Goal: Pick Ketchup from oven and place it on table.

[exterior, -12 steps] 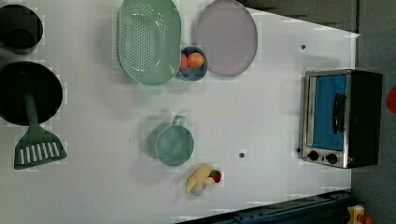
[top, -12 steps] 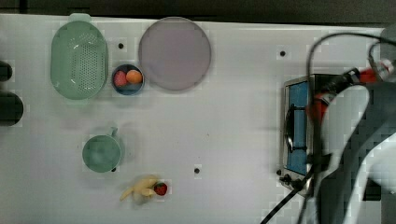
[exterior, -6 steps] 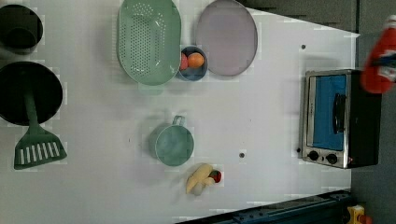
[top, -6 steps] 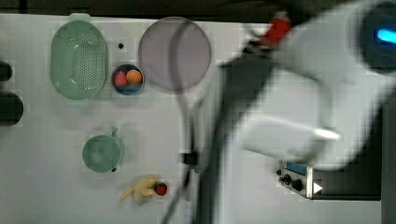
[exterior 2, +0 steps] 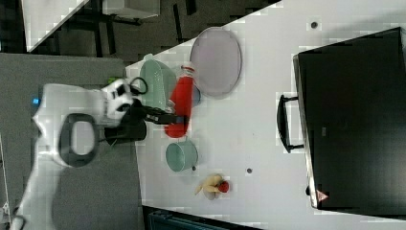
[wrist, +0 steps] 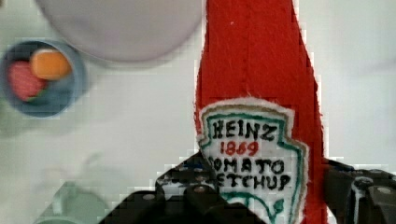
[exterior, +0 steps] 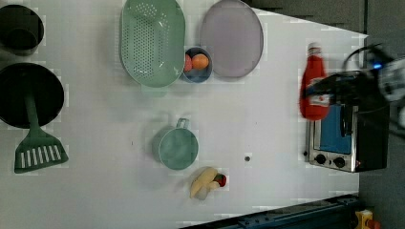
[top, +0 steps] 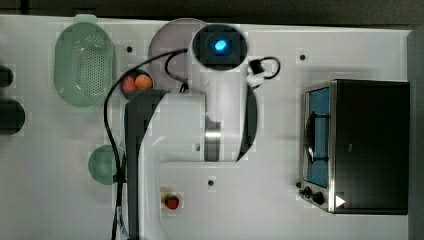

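Your gripper [exterior 2: 173, 118] is holding the Ketchup [exterior 2: 181, 106] tight, with one finger on each side of the bottle's lower part. In the right view, near the middle left of the frame, the bottle is hanging in the air over the white surface [exterior 2: 258, 120], well away from the oven [exterior 2: 354, 120]. Its long line is running from the fat end at the gripper up to the white cap, which is pointing toward the lilac plate [exterior 2: 216, 61]. I think you are now needing to go down, because the surface is lying under the bottle. In the wrist view, the label [wrist: 252, 158] is reading "HEINZ", "1869" and "TOMATO KETCHUP".
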Robot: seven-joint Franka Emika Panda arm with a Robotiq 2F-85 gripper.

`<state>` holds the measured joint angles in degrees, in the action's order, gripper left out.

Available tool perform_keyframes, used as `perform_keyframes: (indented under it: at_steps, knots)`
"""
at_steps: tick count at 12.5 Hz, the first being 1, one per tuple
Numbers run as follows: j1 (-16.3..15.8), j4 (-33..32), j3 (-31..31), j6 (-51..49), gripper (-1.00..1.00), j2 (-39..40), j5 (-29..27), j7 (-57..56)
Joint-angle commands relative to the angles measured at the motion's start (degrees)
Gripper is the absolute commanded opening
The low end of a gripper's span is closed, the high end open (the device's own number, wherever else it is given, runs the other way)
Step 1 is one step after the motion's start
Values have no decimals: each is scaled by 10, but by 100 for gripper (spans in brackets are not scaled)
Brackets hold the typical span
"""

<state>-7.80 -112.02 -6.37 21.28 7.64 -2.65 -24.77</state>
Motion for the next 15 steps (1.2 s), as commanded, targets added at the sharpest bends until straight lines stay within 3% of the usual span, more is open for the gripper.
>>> perform_keyframes:
  at_steps: [1, 8, 11, 12, 15]
  knots:
    - [14, -45, -8, 74, 29, -3, -3, 49]
    - [17, -201, -18, 276, 29, 52, -3, 49]
    - [18, -238, -23, 364, 29, 79, -3, 49]
    - [18, -242, -25, 385, 35, 88, -3, 49]
    - [18, -243, -26, 406, 97, 100, -4, 52]
